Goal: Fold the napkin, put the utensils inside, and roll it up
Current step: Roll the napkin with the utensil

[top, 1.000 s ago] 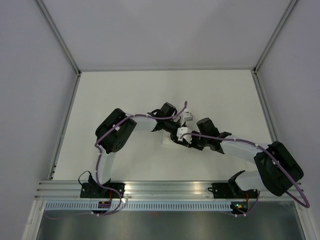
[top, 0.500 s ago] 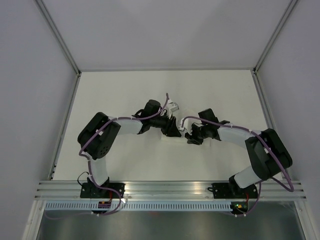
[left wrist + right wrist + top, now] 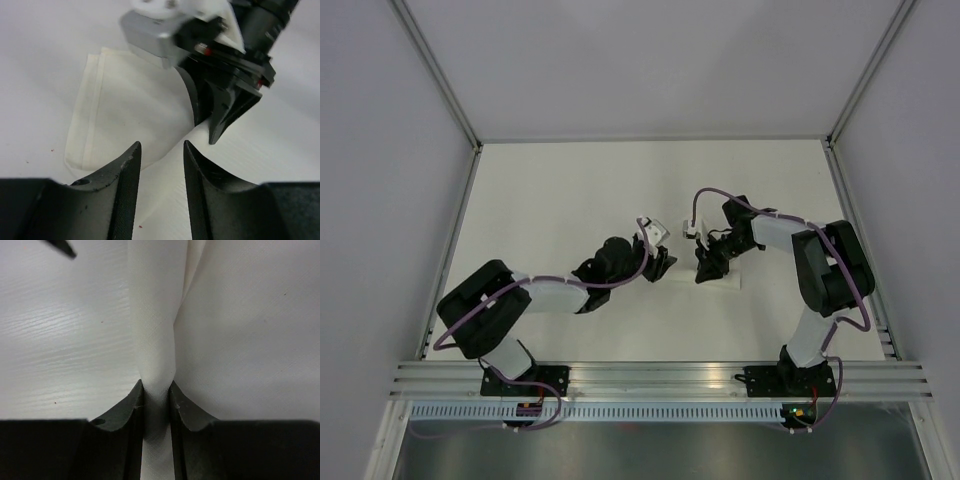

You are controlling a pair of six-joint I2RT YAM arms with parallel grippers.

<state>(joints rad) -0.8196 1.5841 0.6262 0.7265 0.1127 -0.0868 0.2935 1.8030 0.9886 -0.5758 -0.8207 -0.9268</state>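
1. right gripper (image 3: 156, 390) — pinching a raised ridge of the napkin (image 3: 155, 315), fingers closed on the cloth, holding it right of the table's (image 3: 570, 180) middle.
2. left gripper (image 3: 160, 147) — easing open and backing off leftward; now standing parted, holding nothing, just beside the cloth.
3. probably leaving the fold to one arm; folding unfinished, rolling not begun.
4. lying mostly flat as a white folded panel with a hemmed edge, one part lifted; no knife showing.

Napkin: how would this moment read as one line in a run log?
right gripper: shut, pinching napkin fold | left gripper: open, near napkin | knife: not visible
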